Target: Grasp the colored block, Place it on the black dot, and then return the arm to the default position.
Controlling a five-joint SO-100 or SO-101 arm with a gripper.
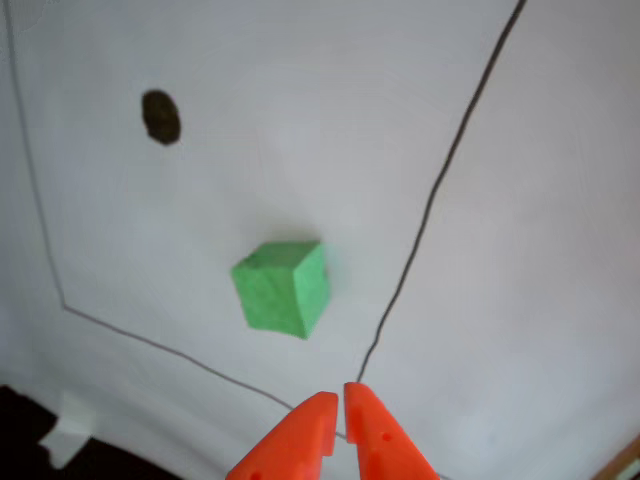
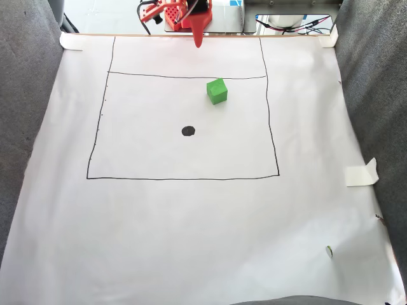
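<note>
Gripper [image 1: 340,398] fingers are bright orange, pointed plastic; in the other view they enter from the bottom edge with the tips almost touching, a thin gap between them, so the jaws stand closed and hold nothing. In the fixed view the gripper [image 2: 198,39] hangs at the top edge of the white paper sheet [image 2: 191,241], tips pointing down toward the sheet, above the drawn horizontal line.

Green foam cube [image 2: 217,91] rests on the paper inside the drawn rectangle [image 2: 183,178], just below its upper line and right of centre in the fixed view. It is well apart from the gripper. As a cube it has no long axis. In the other view the cube [image 1: 282,286] sits rotated, with one vertical edge turned toward the camera and one corner pointing down toward the gripper tips; its faces look rough.

Black dot [image 2: 188,131] lies near the centre of the rectangle, below and left of the cube in the fixed view, with bare paper between them. In the other view the dot [image 1: 160,116] appears at upper left as a dark oval.

Tape pieces [image 2: 361,173] hold the paper to the counter. No writing or labels are legible.
</note>
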